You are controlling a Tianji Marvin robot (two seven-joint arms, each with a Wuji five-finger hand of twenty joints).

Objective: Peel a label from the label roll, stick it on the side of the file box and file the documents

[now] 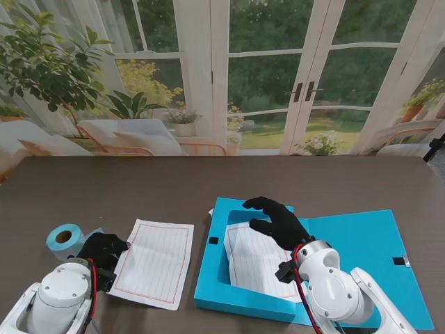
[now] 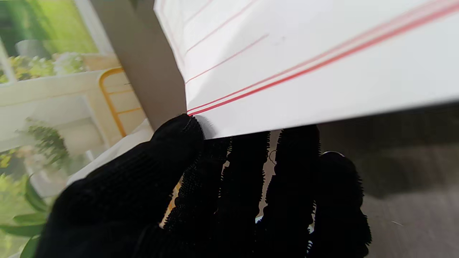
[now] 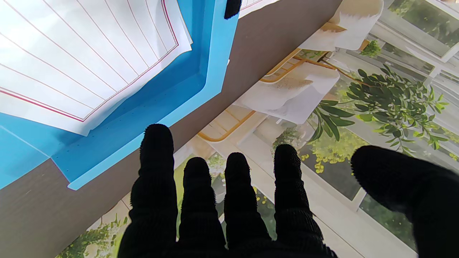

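Observation:
The blue file box [image 1: 212, 278] lies open right of centre, with a lined sheet [image 1: 254, 261] inside it. My right hand [image 1: 278, 221] hovers over the box's far side, open, fingers [image 3: 154, 168] spread and holding nothing; the box wall [image 3: 161, 104] and the sheet inside [image 3: 71, 46] show in the right wrist view. A second lined sheet [image 1: 154, 261] is being lifted off the table to the left. My left hand [image 1: 103, 249] is shut on its left edge, thumb [image 2: 179, 143] on top of the paper [image 2: 304, 53] and fingers beneath. The blue label roll [image 1: 66, 239] sits just left of that hand.
The box's lid [image 1: 375, 254] lies flat to the right, with a small black tab [image 1: 398, 261]. The dark wooden table [image 1: 208, 181] stretches away from me to a backdrop of windows and plants.

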